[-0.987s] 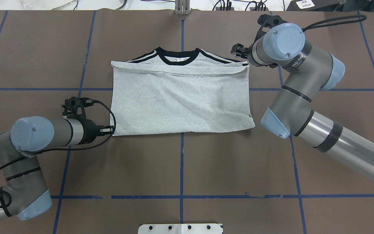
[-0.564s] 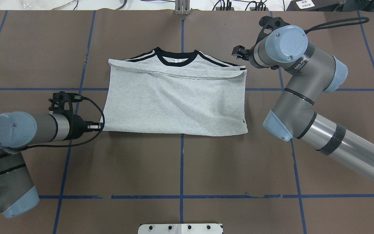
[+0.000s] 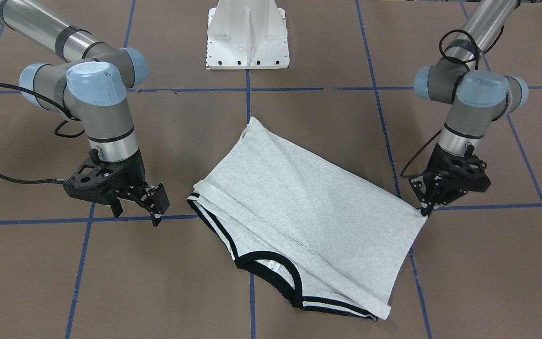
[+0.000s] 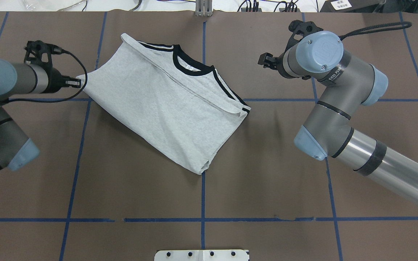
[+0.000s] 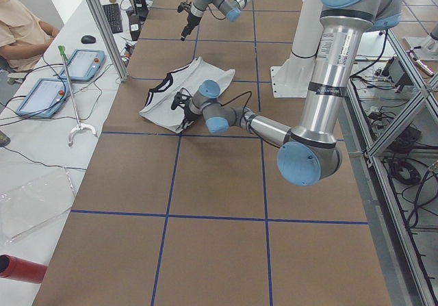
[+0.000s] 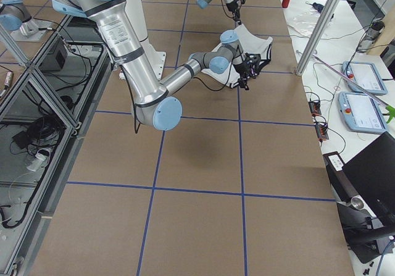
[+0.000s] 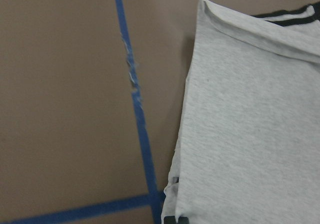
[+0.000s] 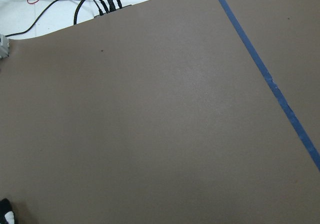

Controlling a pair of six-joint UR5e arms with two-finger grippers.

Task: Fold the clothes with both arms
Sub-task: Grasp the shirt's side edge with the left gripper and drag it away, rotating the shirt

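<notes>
The light grey T-shirt [image 4: 165, 105] with black collar trim and black stripes lies folded and slanted on the brown table; its print is hidden. It also shows in the front view [image 3: 308, 207] and the left wrist view [image 7: 250, 134]. My left gripper [image 4: 79, 82] is shut on the shirt's near-left corner, which is pulled taut toward it; the front view shows the pinch [image 3: 425, 210]. My right gripper [image 4: 265, 61] is open and empty, hanging above bare table to the right of the shirt, clear of it [image 3: 138, 214].
Blue tape lines [image 4: 202, 188] grid the brown table cover. The white pedestal base [image 3: 247, 35] stands at the robot's edge. Cables and a metal bracket [image 4: 203, 8] lie along the far edge. An operator [image 5: 20, 29] sits beside tablets past the far side.
My left gripper has moved left and away from the robot with the shirt's corner, dragging and turning the shirt to a slant. The right arm has barely moved.
</notes>
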